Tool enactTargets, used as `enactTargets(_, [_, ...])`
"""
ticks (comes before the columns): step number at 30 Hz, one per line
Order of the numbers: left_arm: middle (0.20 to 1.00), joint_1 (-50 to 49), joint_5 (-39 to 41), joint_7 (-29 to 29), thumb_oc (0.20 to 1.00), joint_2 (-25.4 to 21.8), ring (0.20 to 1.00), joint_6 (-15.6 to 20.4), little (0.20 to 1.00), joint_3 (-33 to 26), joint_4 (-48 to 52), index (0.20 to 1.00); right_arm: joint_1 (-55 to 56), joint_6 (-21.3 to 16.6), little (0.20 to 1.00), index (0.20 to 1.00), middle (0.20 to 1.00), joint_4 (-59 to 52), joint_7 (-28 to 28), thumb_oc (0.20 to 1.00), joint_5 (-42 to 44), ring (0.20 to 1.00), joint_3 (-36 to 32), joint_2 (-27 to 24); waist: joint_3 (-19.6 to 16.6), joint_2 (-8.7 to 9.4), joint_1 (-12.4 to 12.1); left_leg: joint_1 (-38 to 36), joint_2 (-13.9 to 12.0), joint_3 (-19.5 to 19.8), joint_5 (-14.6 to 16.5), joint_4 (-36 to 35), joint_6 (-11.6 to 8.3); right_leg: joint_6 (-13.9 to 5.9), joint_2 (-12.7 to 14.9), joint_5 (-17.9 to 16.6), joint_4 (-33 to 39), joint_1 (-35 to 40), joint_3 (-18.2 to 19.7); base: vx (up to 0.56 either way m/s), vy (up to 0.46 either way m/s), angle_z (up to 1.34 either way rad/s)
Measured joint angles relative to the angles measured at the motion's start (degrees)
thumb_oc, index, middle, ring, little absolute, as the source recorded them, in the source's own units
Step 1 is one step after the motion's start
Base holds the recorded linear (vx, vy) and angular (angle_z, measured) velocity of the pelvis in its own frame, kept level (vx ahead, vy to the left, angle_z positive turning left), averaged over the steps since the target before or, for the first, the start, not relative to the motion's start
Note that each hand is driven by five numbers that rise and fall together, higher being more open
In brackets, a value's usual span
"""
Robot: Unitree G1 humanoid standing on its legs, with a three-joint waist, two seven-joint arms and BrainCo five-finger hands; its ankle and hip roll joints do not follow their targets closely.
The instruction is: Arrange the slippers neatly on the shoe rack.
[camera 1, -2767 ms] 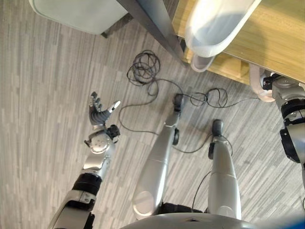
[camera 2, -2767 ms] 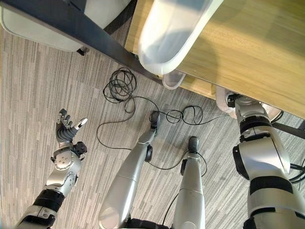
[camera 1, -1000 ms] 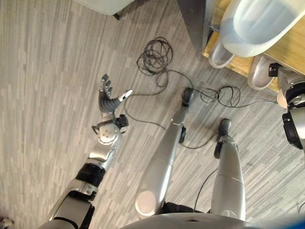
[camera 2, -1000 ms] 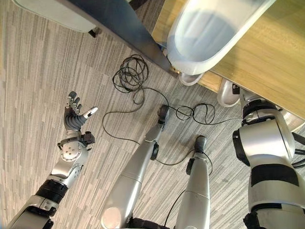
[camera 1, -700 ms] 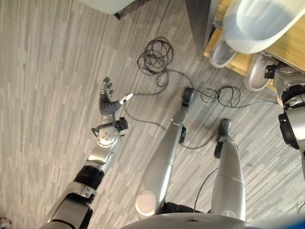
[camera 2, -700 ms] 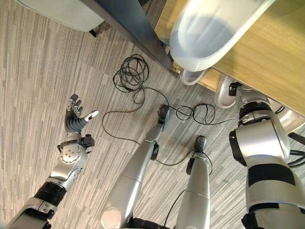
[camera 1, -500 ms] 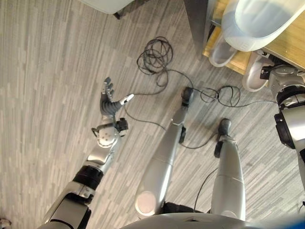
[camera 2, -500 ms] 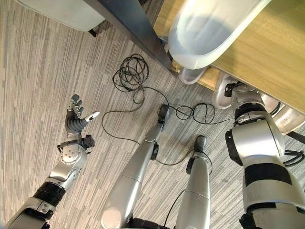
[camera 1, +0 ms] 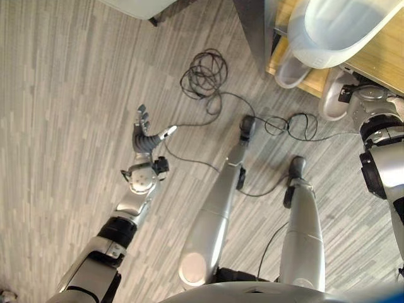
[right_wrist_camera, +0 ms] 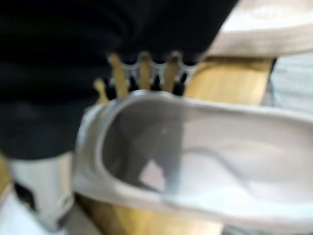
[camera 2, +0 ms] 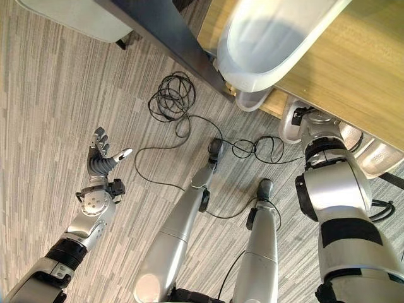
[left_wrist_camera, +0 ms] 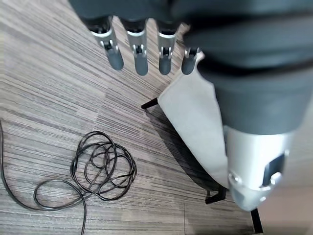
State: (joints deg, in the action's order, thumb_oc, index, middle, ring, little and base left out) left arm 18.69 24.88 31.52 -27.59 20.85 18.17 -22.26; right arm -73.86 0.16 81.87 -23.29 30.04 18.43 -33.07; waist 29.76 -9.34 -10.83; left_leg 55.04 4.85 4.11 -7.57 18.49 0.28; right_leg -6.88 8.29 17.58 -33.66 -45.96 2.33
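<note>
Close against the right hand (right_wrist_camera: 146,73), fingers spread, lies the slipper (right_wrist_camera: 195,166); left hand (camera 1: 146,134) splayed.

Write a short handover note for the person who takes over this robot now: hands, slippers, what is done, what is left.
Left hand: open, holding nothing, out over the floor.
Right hand: at the lower level of the shoe rack, close against a pale slipper; I cannot tell whether it grips it.
Other slippers: the top slipper lies on the rack's top board and juts past its edge; the lower slipper sits underneath, beside the pale one.
Done: the slippers are on the rack.
Left: probably line up the lower pair, then straighten the top slipper.
</note>
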Motion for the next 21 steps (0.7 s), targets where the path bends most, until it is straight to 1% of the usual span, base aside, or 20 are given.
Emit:
enactTargets(2, [1.000,0.96,-1.04,0.22,1.000,-0.02,1.000,0.00,1.000,-0.09,-1.55,1.000,0.62,-0.23,1.000,1.000,1.000,-1.12,-0.32,1.000,0.00,1.000,-0.08,1.06,0.00,0.00,0.43,-0.01,0.00,0.14,-0.02,0.07,0.00,0.03,-0.01,0.02,-0.01,0.13,-0.03,0.00,0.000,0.00])
enactTargets(9, [1.000,2.35,-1.86,0.91,1.000,-0.01,1.000,0.00,1.000,0.04,-1.79,1.000,0.92,-0.55,1.000,1.000,1.000,-1.08,-0.39,1.000,0.01,1.000,-0.67,2.79,0.00,0.00,1.01,-0.09,-0.10,0.14,-0.04,0.49,0.00,0.04,-0.14,0.02,-0.38,0.21,-0.03,0.00,0.000,0.00])
enactTargets(14, [1.000,2.50,-1.94,1.08,1.000,-0.02,1.000,-0.01,1.000,0.13,-3.67,1.000,1.60,-0.60,1.000,1.000,1.000,-1.05,-0.69,1.000,0.15,1.000,-2.33,3.46,0.00,0.00,0.96,-0.29,-0.14,0.11,-0.04,0.56,-0.06,0.03,-0.16,0.02,-0.55,0.38,-0.03,0.00,0.000,0.00])
enactTargets(17, [1.000,2.29,-1.93,1.46,1.000,-0.02,1.000,-0.09,1.000,0.08,-4.02,1.000,1.93,-0.64,1.000,1.000,1.000,-1.26,-2.21,1.000,0.17,1.000,-2.51,3.65,0.00,0.00,0.97,-0.29,-0.14,0.09,-0.02,0.56,-0.11,0.04,-0.15,0.02,-0.60,0.37,-0.01,0.00,0.000,0.00])
enactTargets(21, [1.000,2.38,-1.95,2.59,1.000,-0.02,1.000,-0.24,1.000,-0.07,-4.01,1.000,3.70,-1.21,1.000,1.000,1.000,-4.33,-4.15,1.000,0.17,1.000,-3.35,4.01,0.00,0.00,1.03,-0.30,-0.14,0.04,-0.08,0.57,-0.02,0.03,-0.13,0.01,-0.60,0.43,-0.01,0.00,0.000,0.00])
